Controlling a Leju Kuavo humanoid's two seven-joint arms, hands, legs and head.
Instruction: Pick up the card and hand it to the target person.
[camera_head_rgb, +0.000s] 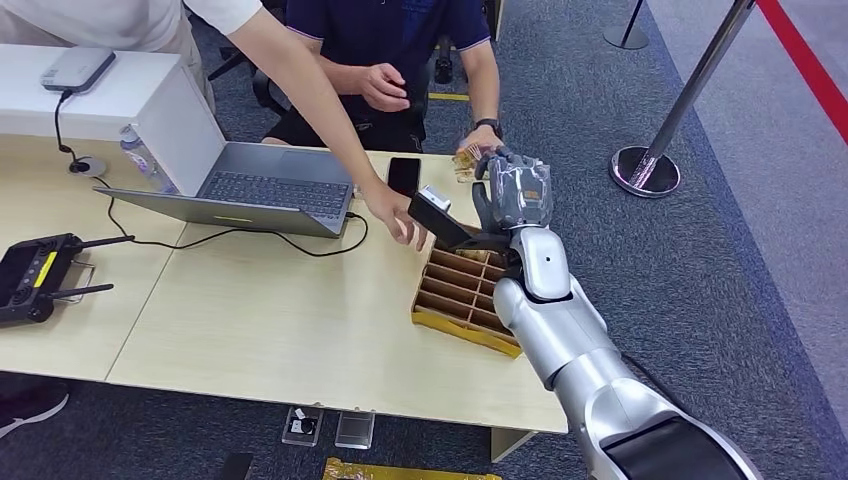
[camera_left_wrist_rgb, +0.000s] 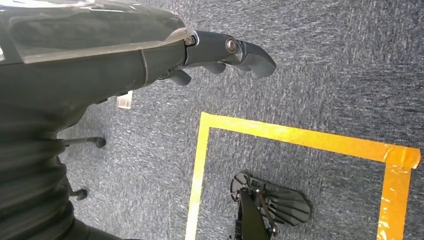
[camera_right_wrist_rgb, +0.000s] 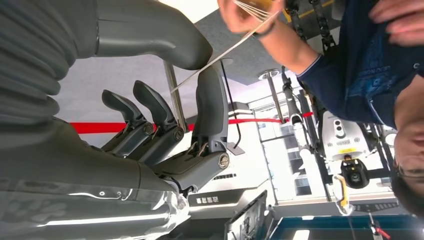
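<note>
Head view: right hand (camera_head_rgb: 512, 192) raised over the far right edge of the worktop (camera_head_rgb: 260, 320), fingers upright, meeting a seated person's hand (camera_head_rgb: 478, 140) that wears a watch. Card (camera_head_rgb: 466, 160) seen as a pale sliver between the two hands. Below the forearm, a compartmented box (camera_head_rgb: 462, 295) lying on the worktop near its right edge. Second person's arm reaching in from the upper left, hand (camera_head_rgb: 400, 218) hovering just beside the box's far end. Laptop (camera_head_rgb: 250, 185) open in the middle, phone (camera_head_rgb: 404, 175) flat to its right, controller (camera_head_rgb: 35, 278) at the left edge. Stanchion base (camera_head_rgb: 645, 170) on the carpet to the right.

Left wrist view: left hand (camera_left_wrist_rgb: 220, 55) hanging over blue carpet (camera_left_wrist_rgb: 325, 75), fingers extended, holding nothing. Yellow tape (camera_left_wrist_rgb: 300, 136) marking a rectangle on the floor.

Right wrist view: right hand (camera_right_wrist_rgb: 165, 130) with card (camera_right_wrist_rgb: 220, 55) edge-on, pinched between thumb (camera_right_wrist_rgb: 150, 37) and one finger (camera_right_wrist_rgb: 210, 110); remaining fingers apart. Far end of the card gripped by the person's hand (camera_right_wrist_rgb: 245, 12), so held at both ends.
</note>
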